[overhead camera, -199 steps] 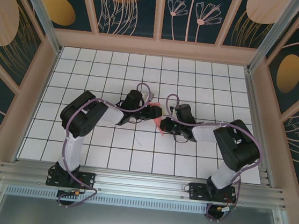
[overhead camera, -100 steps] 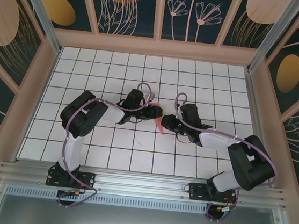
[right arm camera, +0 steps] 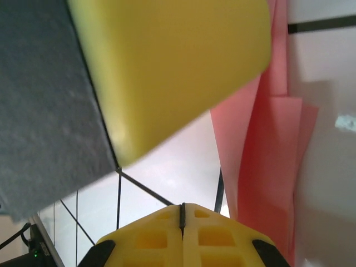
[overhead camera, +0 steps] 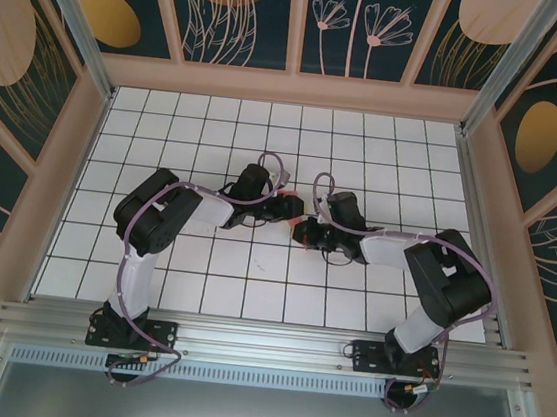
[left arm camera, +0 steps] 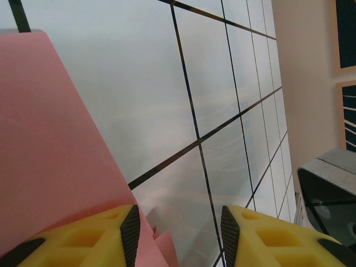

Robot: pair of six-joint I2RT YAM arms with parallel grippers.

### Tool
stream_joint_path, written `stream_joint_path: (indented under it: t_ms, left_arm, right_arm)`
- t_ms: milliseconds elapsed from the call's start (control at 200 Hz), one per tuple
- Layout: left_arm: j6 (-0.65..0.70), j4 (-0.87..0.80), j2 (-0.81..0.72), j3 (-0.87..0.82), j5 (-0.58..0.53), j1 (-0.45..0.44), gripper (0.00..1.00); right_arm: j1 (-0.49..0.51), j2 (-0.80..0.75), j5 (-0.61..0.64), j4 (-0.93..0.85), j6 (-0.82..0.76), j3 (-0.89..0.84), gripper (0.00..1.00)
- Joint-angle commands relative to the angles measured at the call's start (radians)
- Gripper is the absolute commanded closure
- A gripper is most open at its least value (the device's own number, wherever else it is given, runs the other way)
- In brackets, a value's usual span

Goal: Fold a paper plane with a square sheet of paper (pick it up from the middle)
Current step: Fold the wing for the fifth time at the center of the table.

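The salmon-pink sheet of paper (overhead camera: 294, 216), folded into several layers, sits between the two grippers near the middle of the table. In the left wrist view the paper (left arm camera: 50, 139) lies against the inner pad of one finger. My left gripper (left arm camera: 181, 222) is open, with a wide gap to the other finger. My right gripper (right arm camera: 182, 207) is shut with nothing between its fingers. The paper's folded edges (right arm camera: 267, 156) hang just to its right. From above, the left gripper (overhead camera: 289, 208) and the right gripper (overhead camera: 301, 233) almost touch.
The white gridded tabletop (overhead camera: 252, 266) stretches all around the grippers. A wooden frame (overhead camera: 292, 89) and patterned panels wall it in. One yellow finger of the left gripper (right arm camera: 167, 67) looms close above the right gripper's tips.
The right arm swung out to the right, then came back in close to the left gripper. Less of the paper shows from above. The left arm has stayed put.
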Motion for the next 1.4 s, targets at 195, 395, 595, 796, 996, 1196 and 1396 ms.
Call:
stream_joint_path:
  t_ms: [195,395,595,796,996,1196,1396]
  left_arm:
    - [0.046,-0.104,0.055,0.006,-0.024,0.006,0.55]
    - [0.06,-0.125,0.062,0.02,-0.029,0.005,0.56]
    - [0.063,-0.135,0.074,0.034,-0.03,0.005,0.58]
    - [0.064,-0.14,0.08,0.04,-0.037,0.006,0.59]
    - [0.06,-0.158,0.082,0.041,-0.056,0.006,0.59]
    - [0.058,-0.166,0.084,0.046,-0.056,0.007,0.59]
    - [0.061,-0.175,0.085,0.051,-0.051,0.008,0.59]
  right_arm:
    - [-0.018,0.056,0.039,-0.021,-0.029,0.004,0.96]
    - [-0.068,0.082,0.02,0.033,0.0,-0.055,0.96]
    - [-0.104,0.105,-0.044,0.119,0.048,-0.132,0.96]
    - [-0.14,0.122,-0.073,0.126,0.079,-0.183,0.96]
    - [-0.14,0.052,-0.116,0.038,0.017,-0.178,0.96]
    - [-0.136,-0.01,0.042,-0.233,-0.062,-0.114,0.95]
    - [-0.133,-0.075,0.098,-0.367,-0.101,-0.05,0.95]
